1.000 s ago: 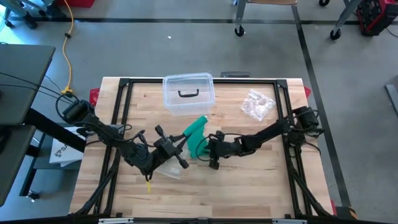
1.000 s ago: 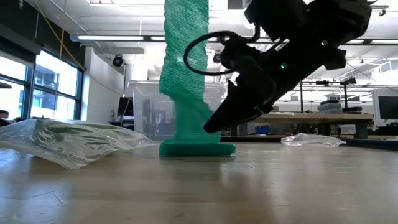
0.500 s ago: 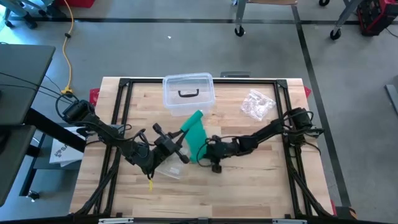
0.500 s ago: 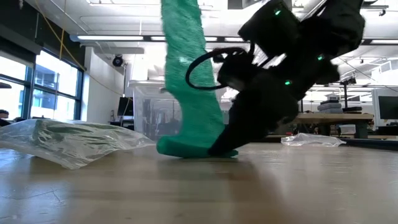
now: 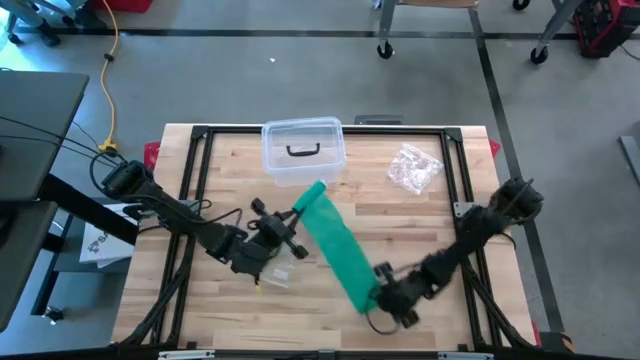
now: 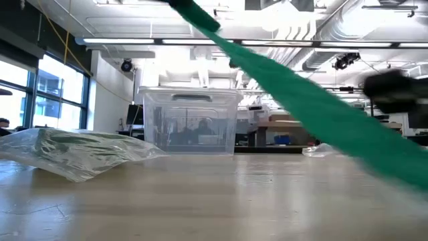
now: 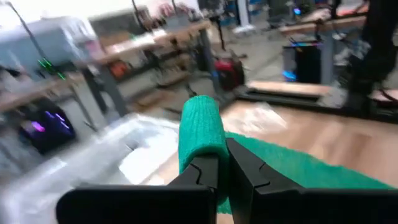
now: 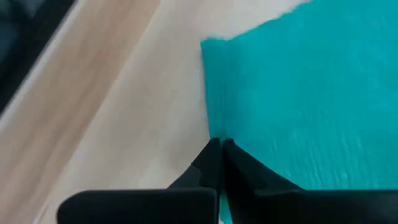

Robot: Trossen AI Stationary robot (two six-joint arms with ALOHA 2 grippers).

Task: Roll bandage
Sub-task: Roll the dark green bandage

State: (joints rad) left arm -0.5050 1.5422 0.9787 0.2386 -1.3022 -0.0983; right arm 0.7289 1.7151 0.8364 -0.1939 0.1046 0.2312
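Pale wood, the table (image 5: pixel 420 230) carries a clear lidded box (image 5: pixel 303 150) at its far edge. In front of that box the green bandage (image 5: pixel 338 245) now stretches taut, where a second ago it hung in a slack heap. The right gripper (image 5: pixel 378 297), pinched on the free end, has dragged it well away from the box. The left gripper (image 5: pixel 296 215), nearer the box, clamps the rolled end. Unrolled flat, it looks ready for winding.
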